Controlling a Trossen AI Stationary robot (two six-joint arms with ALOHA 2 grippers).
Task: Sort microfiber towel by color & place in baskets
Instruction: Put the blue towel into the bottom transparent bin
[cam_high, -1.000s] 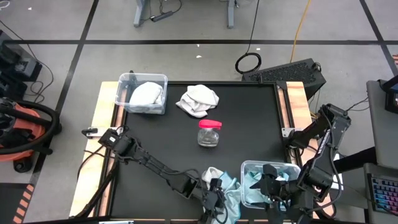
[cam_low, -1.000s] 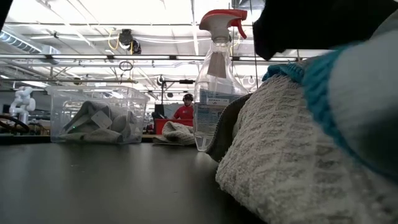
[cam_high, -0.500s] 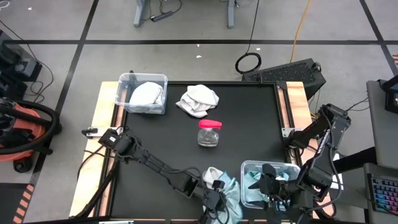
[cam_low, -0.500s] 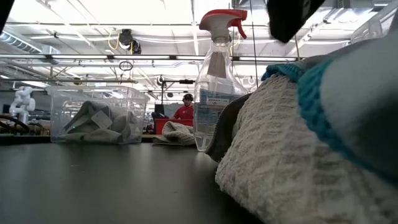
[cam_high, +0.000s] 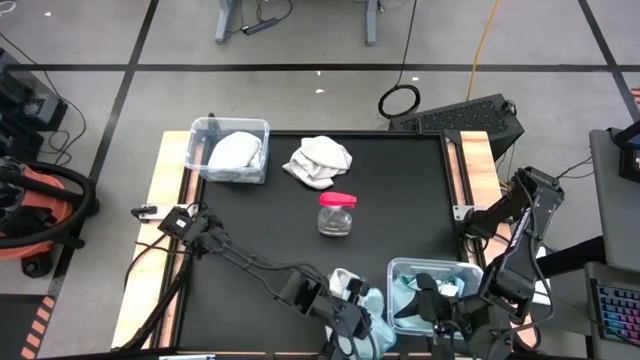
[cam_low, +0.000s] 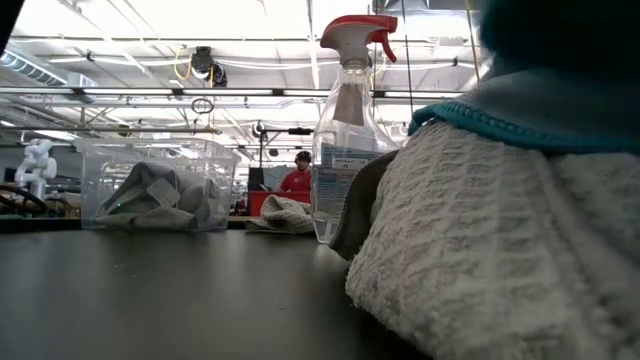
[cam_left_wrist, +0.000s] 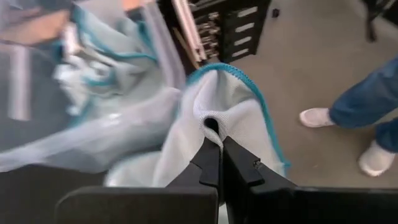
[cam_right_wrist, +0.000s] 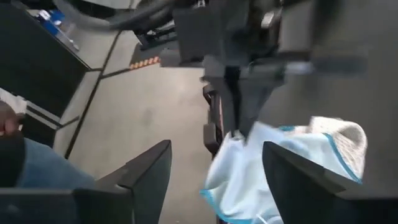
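From above, my left gripper (cam_high: 352, 322) sits at the tabletop's (cam_high: 260, 225) near edge, on a light blue towel (cam_high: 372, 312) beside the near basket (cam_high: 400, 268). My right gripper (cam_high: 428, 308) hangs over that basket. The far basket (cam_high: 262, 128) holds a white towel (cam_high: 235, 152); another white towel (cam_high: 320, 160) lies loose nearby.

From my left wrist, my fingers (cam_left_wrist: 217, 155) are clamped together on the blue towel's fold.

From my right wrist, my fingers (cam_right_wrist: 146, 168) stand apart, holding nothing.
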